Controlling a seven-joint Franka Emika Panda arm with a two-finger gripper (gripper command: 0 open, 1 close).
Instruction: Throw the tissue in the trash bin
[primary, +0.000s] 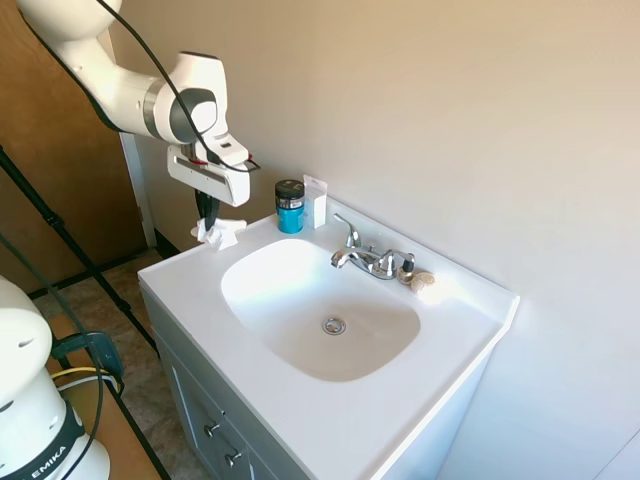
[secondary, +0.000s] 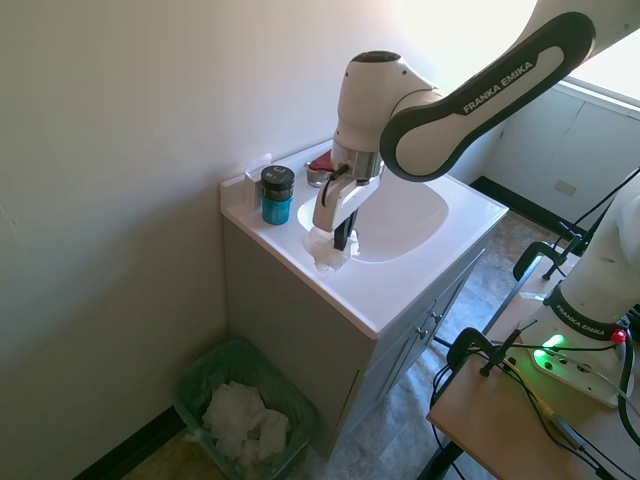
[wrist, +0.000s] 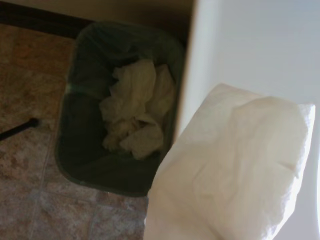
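Note:
My gripper (primary: 207, 222) (secondary: 338, 240) is shut on the tissue (primary: 217, 235) (secondary: 330, 252), a small white crumpled wad, and holds it a little above the left end of the white vanity top (primary: 190, 285). In the wrist view the tissue (wrist: 235, 170) fills the lower right. The trash bin (secondary: 245, 410) (wrist: 115, 105) is a dark green lined basket on the floor beside the cabinet, below the counter's end, with white crumpled paper in it.
A blue jar with a black lid (primary: 290, 206) (secondary: 276, 194) and an upright white card (primary: 315, 202) stand by the wall. A chrome faucet (primary: 368, 257) and a beige shell-like thing (primary: 421, 281) sit behind the basin (primary: 320, 310). The wall runs close behind.

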